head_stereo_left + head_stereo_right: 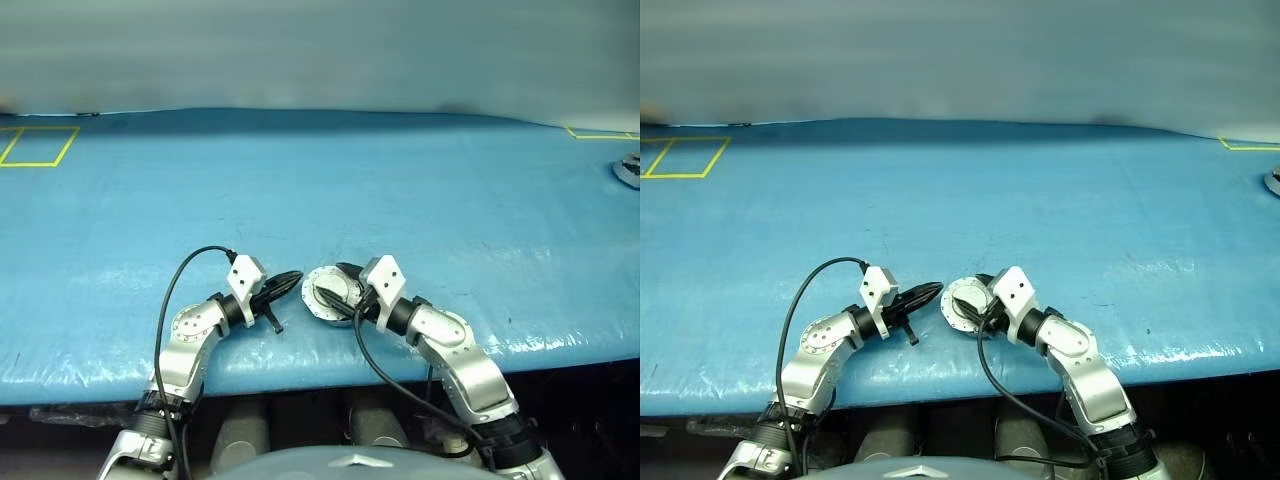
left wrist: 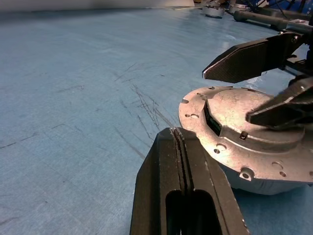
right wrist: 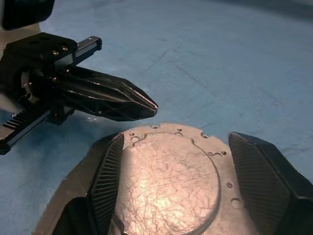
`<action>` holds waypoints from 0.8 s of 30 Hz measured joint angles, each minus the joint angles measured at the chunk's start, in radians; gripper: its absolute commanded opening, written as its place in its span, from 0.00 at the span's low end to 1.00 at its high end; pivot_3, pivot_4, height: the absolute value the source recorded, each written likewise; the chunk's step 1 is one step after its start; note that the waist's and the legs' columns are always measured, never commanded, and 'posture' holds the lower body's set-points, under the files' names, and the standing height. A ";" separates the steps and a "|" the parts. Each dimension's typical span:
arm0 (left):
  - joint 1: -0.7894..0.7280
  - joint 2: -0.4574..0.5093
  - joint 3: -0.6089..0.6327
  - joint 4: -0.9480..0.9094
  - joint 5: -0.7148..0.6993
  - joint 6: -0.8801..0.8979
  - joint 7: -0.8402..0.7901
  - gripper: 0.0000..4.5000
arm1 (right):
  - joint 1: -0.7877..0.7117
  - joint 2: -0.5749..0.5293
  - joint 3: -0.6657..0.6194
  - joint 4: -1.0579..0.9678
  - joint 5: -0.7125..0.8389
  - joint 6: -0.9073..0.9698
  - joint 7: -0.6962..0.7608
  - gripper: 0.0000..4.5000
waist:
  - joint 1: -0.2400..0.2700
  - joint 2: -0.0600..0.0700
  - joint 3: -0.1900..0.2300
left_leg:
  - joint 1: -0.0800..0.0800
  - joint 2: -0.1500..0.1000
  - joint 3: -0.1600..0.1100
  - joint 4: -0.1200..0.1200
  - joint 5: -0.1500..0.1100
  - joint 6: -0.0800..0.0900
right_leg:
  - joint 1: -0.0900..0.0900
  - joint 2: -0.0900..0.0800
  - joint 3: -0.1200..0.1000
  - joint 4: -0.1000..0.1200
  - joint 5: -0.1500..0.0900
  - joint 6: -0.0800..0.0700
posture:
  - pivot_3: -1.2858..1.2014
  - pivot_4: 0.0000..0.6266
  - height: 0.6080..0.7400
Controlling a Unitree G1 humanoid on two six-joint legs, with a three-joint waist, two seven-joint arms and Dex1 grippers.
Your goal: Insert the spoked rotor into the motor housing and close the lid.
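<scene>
The lid [image 3: 166, 181], plain grey face up, lies on the motor housing [image 2: 254, 182] near the front edge of the blue table. My right gripper [image 3: 177, 138] is open, and its fingers [image 3: 264, 166] stand on either side of the lid's raised centre with clear gaps. My left gripper [image 1: 292, 278] is shut with nothing in it. Its tip rests just left of the lid's rim, a small gap away. In the left wrist view the shut left gripper [image 2: 178, 134] points at the flange of the lid [image 2: 230, 112]. The spoked rotor is hidden.
The blue table cover [image 1: 320, 190] stretches far ahead. A yellow taped rectangle [image 1: 38, 146] marks the far left, and another yellow taped rectangle [image 1: 600, 132] the far right. A small silver part [image 1: 628, 170] lies at the right edge. The table's front edge [image 1: 300, 375] is close below both grippers.
</scene>
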 measured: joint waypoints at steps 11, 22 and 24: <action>0.002 -0.003 -0.002 0.000 0.020 -0.002 0.001 0.00 | 0.015 -0.016 0.035 0.012 -0.052 -0.042 -0.022 0.78 | 0.001 0.000 0.000 | 0.000 0.000 0.000 0.000 0.000 0.000 | 0.001 0.000 0.000 0.000 0.000 0.000 | 0.52 0.24 1.00; 0.002 -0.004 -0.002 0.000 0.025 -0.004 0.001 0.00 | 0.015 -0.059 -0.082 -0.053 0.186 0.136 0.075 0.67 | 0.009 0.000 0.000 | -0.001 0.000 0.000 0.000 0.000 0.000 | 0.000 0.000 0.000 0.000 0.000 0.000 | 0.52 0.24 1.00; 0.002 -0.005 -0.003 0.000 0.025 -0.004 0.001 0.00 | 0.005 -0.082 -0.086 -0.072 0.213 0.160 0.099 0.67 | 0.009 0.000 0.000 | -0.001 0.000 0.000 0.000 0.000 0.000 | 0.000 0.000 0.000 0.000 0.000 0.000 | 0.52 0.24 1.00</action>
